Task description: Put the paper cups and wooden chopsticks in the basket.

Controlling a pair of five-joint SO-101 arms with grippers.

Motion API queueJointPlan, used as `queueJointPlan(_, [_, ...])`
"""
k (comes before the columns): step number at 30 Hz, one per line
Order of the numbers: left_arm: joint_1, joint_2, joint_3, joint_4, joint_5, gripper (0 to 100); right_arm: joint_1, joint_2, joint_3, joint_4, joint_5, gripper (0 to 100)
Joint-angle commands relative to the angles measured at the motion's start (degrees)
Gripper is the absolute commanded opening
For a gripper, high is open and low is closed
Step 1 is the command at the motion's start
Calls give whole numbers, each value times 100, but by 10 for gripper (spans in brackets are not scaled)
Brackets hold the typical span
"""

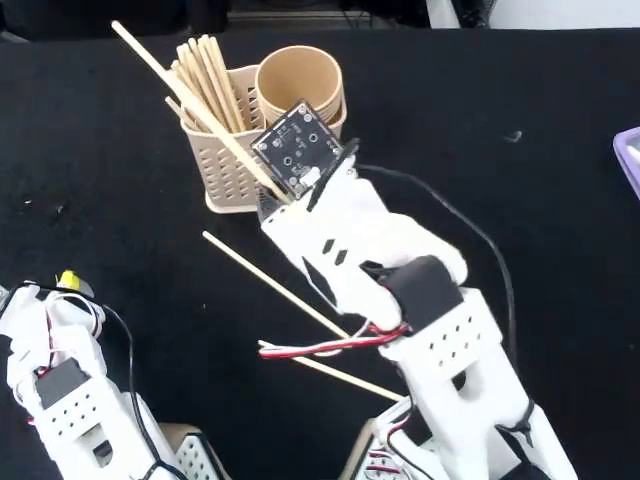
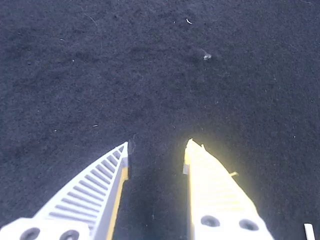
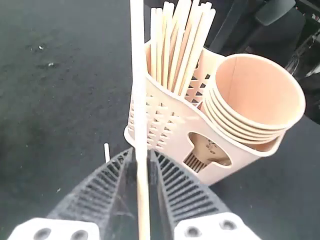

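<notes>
Black, felt-like cloth covers the table [image 1: 520,200], its nap flecked with pale lint. The right arm [image 1: 400,270], built of blocky white plastic shells with red and white wires looped at its middle joint, extends diagonally toward the basket [image 1: 225,165]; the right gripper [image 3: 141,152], with ribbed wedge-shaped fingers, is closed narrowly on a single wooden chopstick [image 3: 139,100]. The left arm [image 1: 60,390], of the same white plastic, rests folded at the table's near corner, and the left gripper [image 2: 156,147] hangs over bare cloth with its two tapered, ridged fingers moderately apart and nothing between them. The basket is a beige plastic caddy with rounded corners and latticed walls, standing upright at the far side of the table. One compartment holds the paper cups [image 3: 255,95], a nested stack of smooth tan cones with rolled rims; the neighbouring compartment holds a bundle of chopsticks [image 3: 180,40], pale, slender, square-edged sticks fanned upward. The held chopstick slants across the bundle's side of the basket, its far end projecting well beyond the rim. Two loose chopsticks lie flat on the cloth near the right arm, one [image 1: 275,285] on a long diagonal, the other [image 1: 330,372] crossed by the wires
</notes>
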Motion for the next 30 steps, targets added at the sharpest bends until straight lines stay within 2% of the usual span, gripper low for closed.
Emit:
queueJointPlan(1, [75, -79, -303, -105, -18, 188, -97, -119, 119, -633, -62, 11])
queueJointPlan(5, [75, -79, -303, -105, -18, 188, -105, -119, 690, -1257, -62, 11])
queueJointPlan(13, [75, -79, -303, -105, -18, 188, -299, -119, 2519, -1275, 35, 11])
queueJointPlan(20, [75, -79, -303, -105, -18, 188, -246, -110, 3829, -1275, 1152, 11])
queueJointPlan(23, [75, -79, -303, -105, -18, 188, 79, -84, 4207, -1257, 1389, 11])
queueJointPlan(30, [75, -79, -303, -114, -18, 188, 1002, -66, 4409, -167, 2875, 11])
